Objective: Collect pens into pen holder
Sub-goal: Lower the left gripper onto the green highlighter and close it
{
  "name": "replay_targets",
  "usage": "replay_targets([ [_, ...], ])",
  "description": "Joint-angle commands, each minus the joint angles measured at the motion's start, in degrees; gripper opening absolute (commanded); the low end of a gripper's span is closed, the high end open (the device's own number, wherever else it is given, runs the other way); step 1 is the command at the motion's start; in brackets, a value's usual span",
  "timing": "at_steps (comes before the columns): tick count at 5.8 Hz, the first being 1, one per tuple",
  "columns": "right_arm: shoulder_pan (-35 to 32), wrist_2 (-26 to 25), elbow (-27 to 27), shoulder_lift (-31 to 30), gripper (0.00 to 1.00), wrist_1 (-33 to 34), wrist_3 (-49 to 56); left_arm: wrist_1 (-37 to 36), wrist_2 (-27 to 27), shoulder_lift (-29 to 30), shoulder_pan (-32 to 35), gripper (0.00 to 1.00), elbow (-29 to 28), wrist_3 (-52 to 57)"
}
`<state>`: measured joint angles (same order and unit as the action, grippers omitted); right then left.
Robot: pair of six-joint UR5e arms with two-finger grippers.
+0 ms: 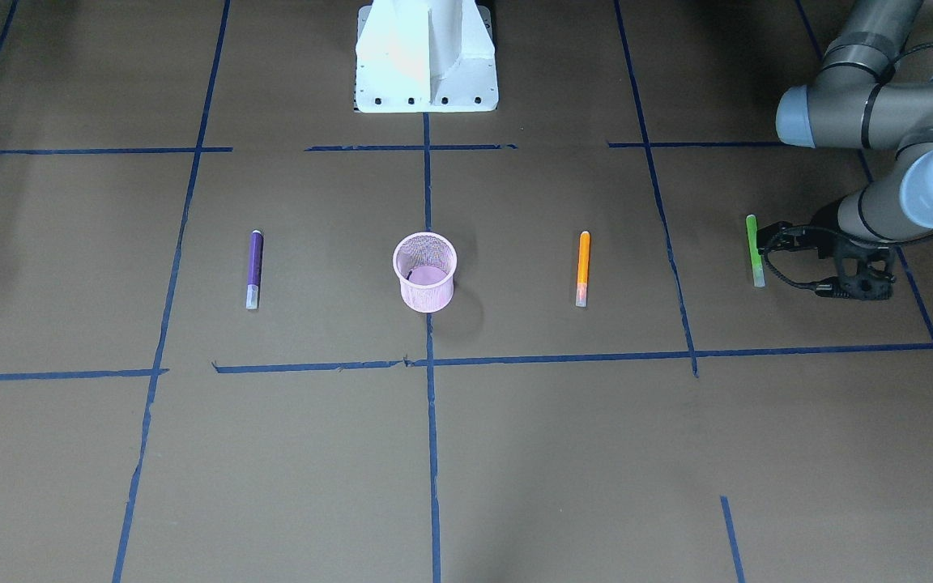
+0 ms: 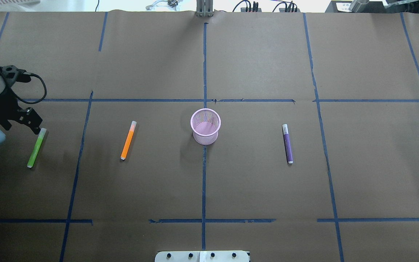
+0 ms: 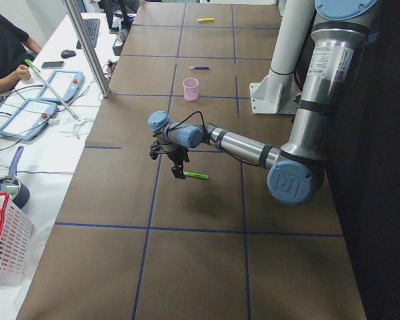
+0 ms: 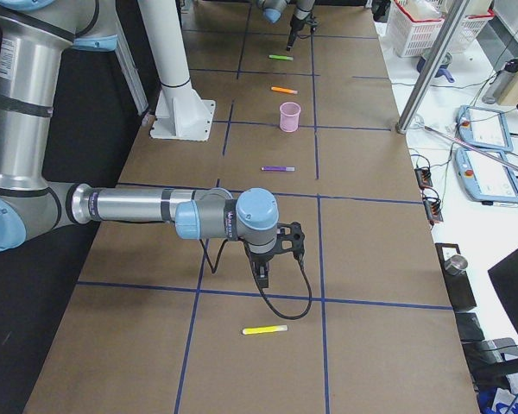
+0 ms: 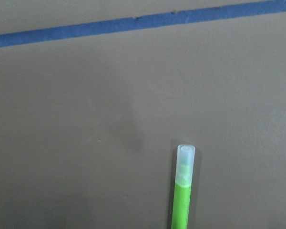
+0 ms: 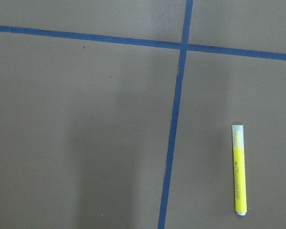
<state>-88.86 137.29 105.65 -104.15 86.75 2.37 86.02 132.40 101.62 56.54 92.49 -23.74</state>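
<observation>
I see even, soft overhead light; the cup (image 1: 428, 295) casts a faint shadow, the white base (image 1: 426, 57) glares, and the wrist views look slightly soft.

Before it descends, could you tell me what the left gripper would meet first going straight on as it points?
Probably the green pen's capped end, just under the left gripper, which points down; if slightly off, the table beside it. Depth is unclear.
</observation>
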Motion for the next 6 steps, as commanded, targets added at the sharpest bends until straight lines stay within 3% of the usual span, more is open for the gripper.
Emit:
replay_targets([
  [1, 0.0, -0.1, 0.0, 0.0, 1.00, 0.0, 0.1, 0.1, -0.3, 1.3, -2.2, 0.91, -2.1, 0.4],
  [3, 0.0, -0.1, 0.0, 0.0, 1.00, -0.1, 0.1, 2.6, -0.4, 2.6, -2.6, 0.83, -5.7, 1.1],
  [6, 0.0, -0.1, 0.1, 0.1, 1.00, -0.1, 0.1, 3.0, -0.4, 2.5, -3.1, 0.59, -5.8, 1.1],
])
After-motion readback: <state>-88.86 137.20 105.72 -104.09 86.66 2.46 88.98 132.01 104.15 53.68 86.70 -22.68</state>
